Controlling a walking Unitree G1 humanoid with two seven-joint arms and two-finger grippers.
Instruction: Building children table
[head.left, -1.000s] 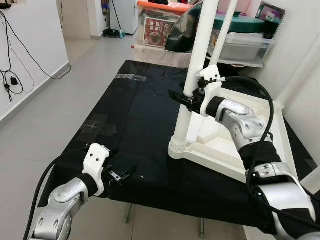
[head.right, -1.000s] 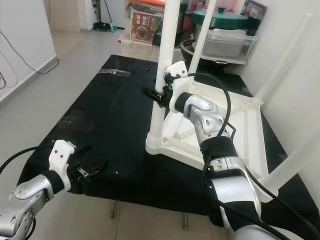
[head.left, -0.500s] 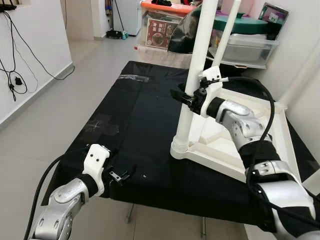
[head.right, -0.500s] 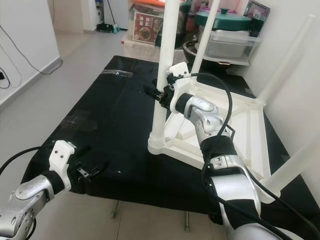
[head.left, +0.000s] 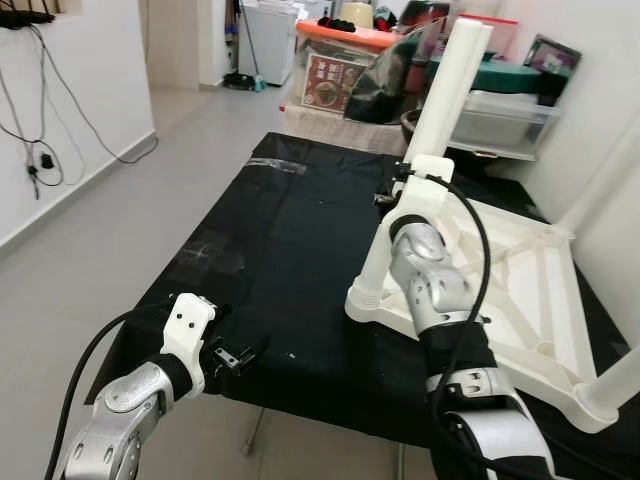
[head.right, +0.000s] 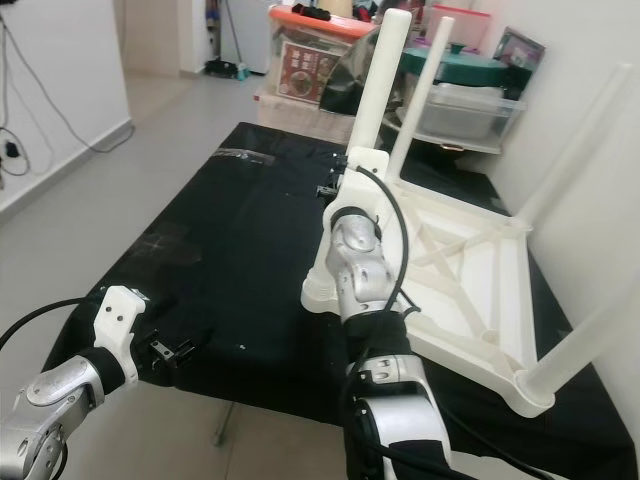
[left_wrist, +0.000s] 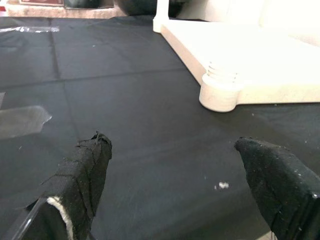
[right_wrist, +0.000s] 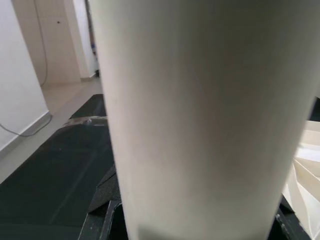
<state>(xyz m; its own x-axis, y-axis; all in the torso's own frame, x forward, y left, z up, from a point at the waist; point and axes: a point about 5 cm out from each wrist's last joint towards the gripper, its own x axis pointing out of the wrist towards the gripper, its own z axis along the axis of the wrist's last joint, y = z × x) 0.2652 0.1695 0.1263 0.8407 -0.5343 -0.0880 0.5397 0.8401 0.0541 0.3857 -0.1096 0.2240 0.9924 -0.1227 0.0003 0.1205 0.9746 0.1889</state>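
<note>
At the lower left of the head view, the left arm reaches forward, its left gripper (head.left: 237, 354) resting at the near edge of the black table cover (head.left: 270, 240), fingers (left_wrist: 82, 170) spread wide and holding nothing. In the centre, the right arm rises steeply, its right gripper (head.left: 392, 196) clamped around a white table leg (head.left: 425, 150). The upturned white children's table (head.left: 520, 290) lies at centre right. Storage boxes (head.left: 345, 60) crowd the upper background.
</note>
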